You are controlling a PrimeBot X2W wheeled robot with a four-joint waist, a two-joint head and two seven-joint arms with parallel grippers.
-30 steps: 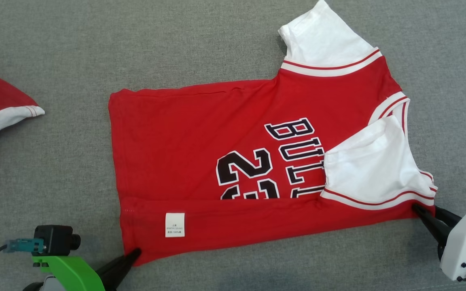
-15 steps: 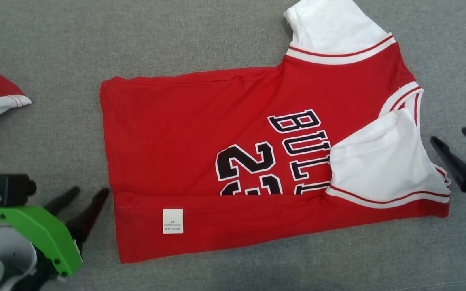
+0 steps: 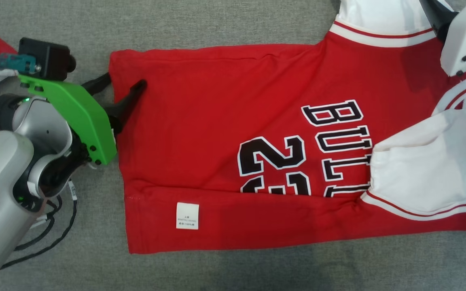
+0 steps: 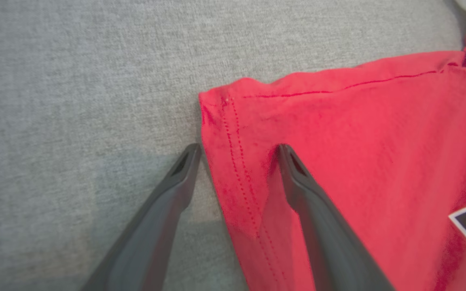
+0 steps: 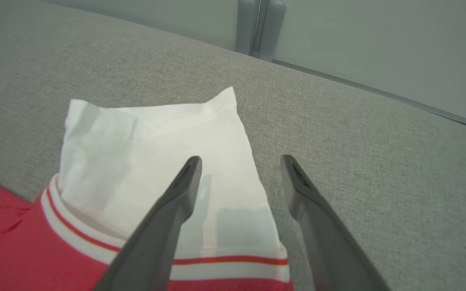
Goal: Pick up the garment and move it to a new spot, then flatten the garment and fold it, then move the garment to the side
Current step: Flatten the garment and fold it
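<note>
- On the grey woven fabric surface (image 3: 233, 24), the red short-sleeved jersey with black lettering (image 3: 225, 121) lies flat, its near long edge folded over, a white label (image 3: 187, 216) showing.
- Left gripper (image 4: 238, 148): fingers spread and empty, straddling the hem's far corner; whether they touch cloth is unclear.
- Right gripper (image 5: 241, 158): fingers spread, empty, straddling the edge of the far white sleeve (image 5: 136, 141).

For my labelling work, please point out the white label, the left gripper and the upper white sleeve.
white label (image 3: 187, 216): head view, its middle.
left gripper (image 4: 239, 148): left wrist view, midway between fingertips.
upper white sleeve (image 5: 156, 153): right wrist view, middle of the cloth.
</note>
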